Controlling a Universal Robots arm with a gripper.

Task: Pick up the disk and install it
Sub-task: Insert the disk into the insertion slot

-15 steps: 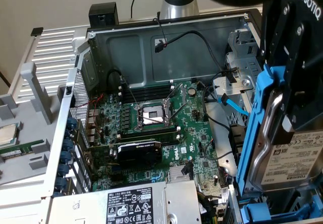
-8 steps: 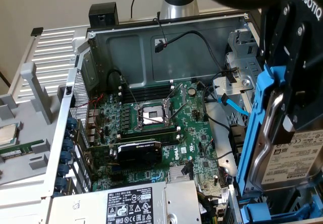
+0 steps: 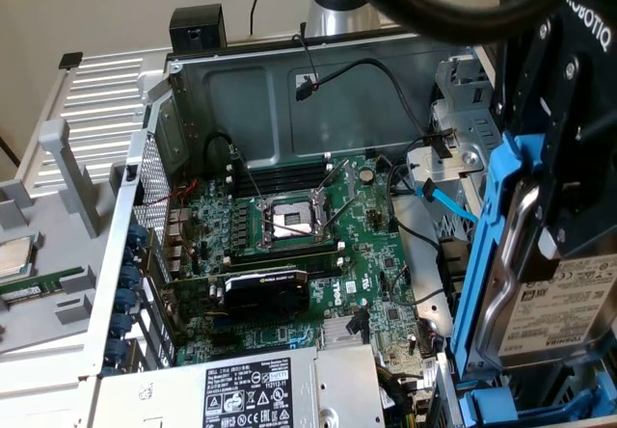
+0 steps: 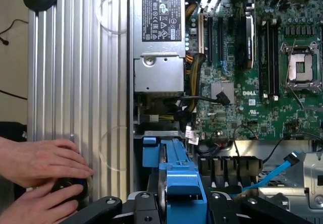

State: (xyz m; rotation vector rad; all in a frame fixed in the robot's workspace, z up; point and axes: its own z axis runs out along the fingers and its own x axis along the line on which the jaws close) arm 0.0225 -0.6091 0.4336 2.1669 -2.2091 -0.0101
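The disk (image 3: 564, 307) is a silver-grey drive with a white label, clipped in a blue carrier (image 3: 487, 245). It hangs on edge at the exterior view's right, above the open computer case. My black gripper (image 3: 564, 206) is shut on it from above. In the wrist view the blue carrier (image 4: 176, 178) sits between my two black fingers (image 4: 108, 206), over the edge of the case near the metal drive cage (image 4: 227, 163).
The motherboard (image 3: 308, 226) with its open CPU socket fills the case floor. A silver power supply (image 3: 251, 389) lies at the front. A blue SATA cable (image 3: 448, 201) dangles by the drive cage (image 3: 463, 120). A person's hands (image 4: 40, 158) rest on a black knob (image 4: 68, 191) beside the case.
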